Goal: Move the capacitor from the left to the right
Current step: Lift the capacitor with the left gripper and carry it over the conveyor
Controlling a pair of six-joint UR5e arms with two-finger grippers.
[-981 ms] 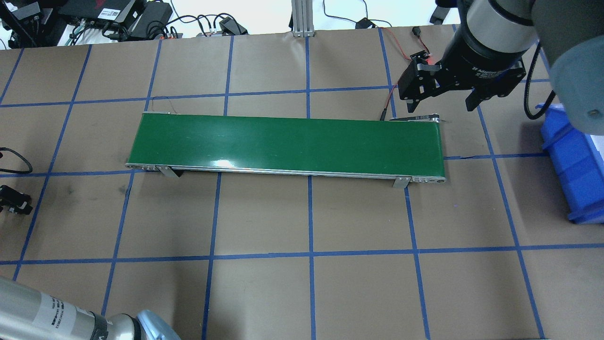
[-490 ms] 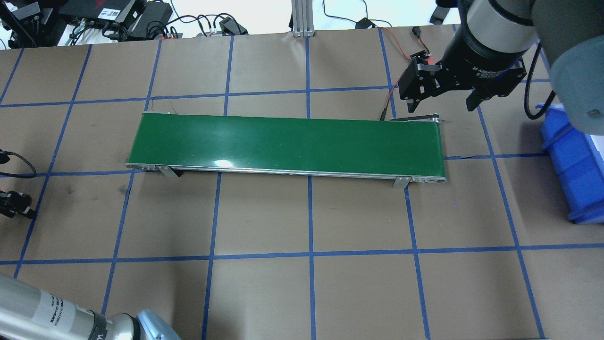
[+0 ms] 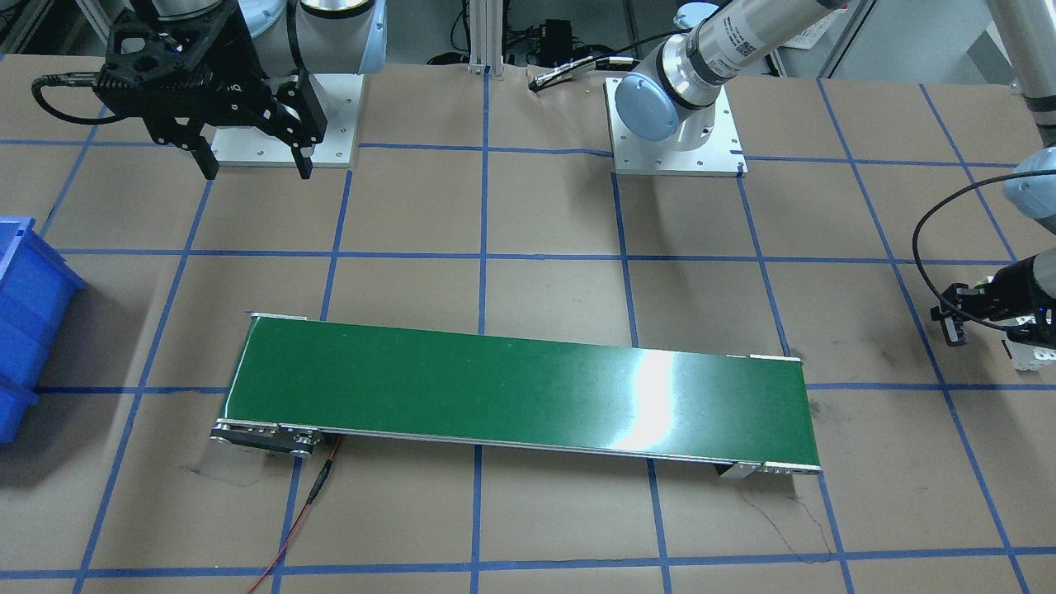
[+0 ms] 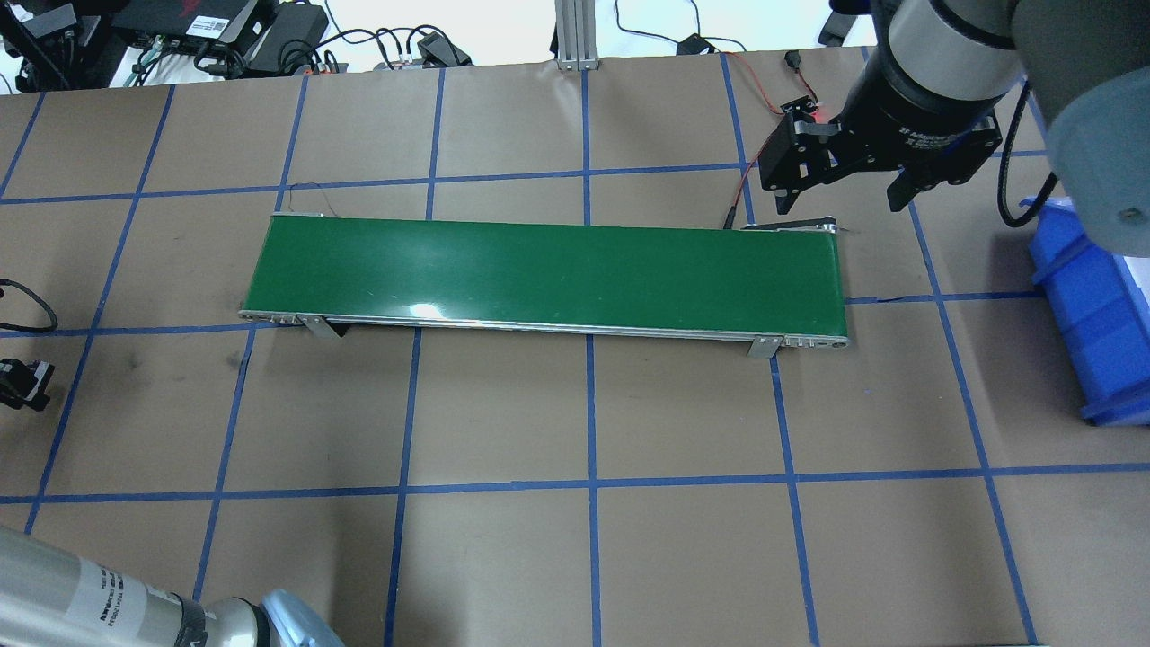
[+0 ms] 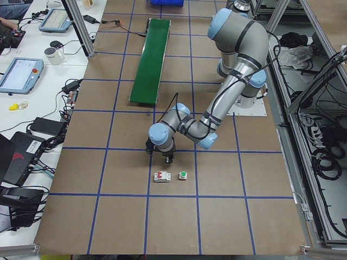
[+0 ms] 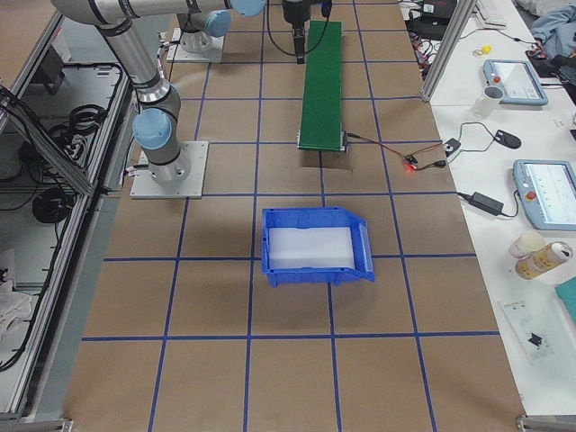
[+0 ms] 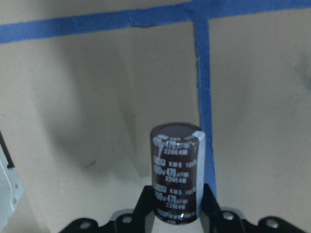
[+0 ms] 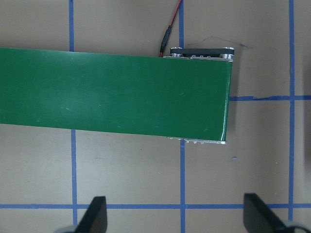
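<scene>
The capacitor (image 7: 177, 174) is a stubby dark reddish-black cylinder with pale grey print. In the left wrist view it stands upright between my left gripper's (image 7: 176, 209) fingers, over brown paper beside a blue tape line. My left gripper is shut on it, far out at the table's left end (image 4: 20, 382) (image 3: 961, 318) (image 5: 161, 154), well away from the green conveyor belt (image 4: 548, 274). My right gripper (image 4: 840, 202) (image 3: 257, 169) hangs open and empty above the belt's right end (image 8: 194, 97).
A blue bin (image 4: 1092, 305) (image 6: 315, 247) stands beyond the belt's right end. A white breaker with a red switch (image 5: 161, 176) and a small green-capped part (image 5: 183, 175) lie just beyond my left gripper. A red wire (image 4: 764, 99) runs to the belt's far right corner.
My left gripper has closed in place at the overhead view's left edge. The right arm and the belt have not moved.
</scene>
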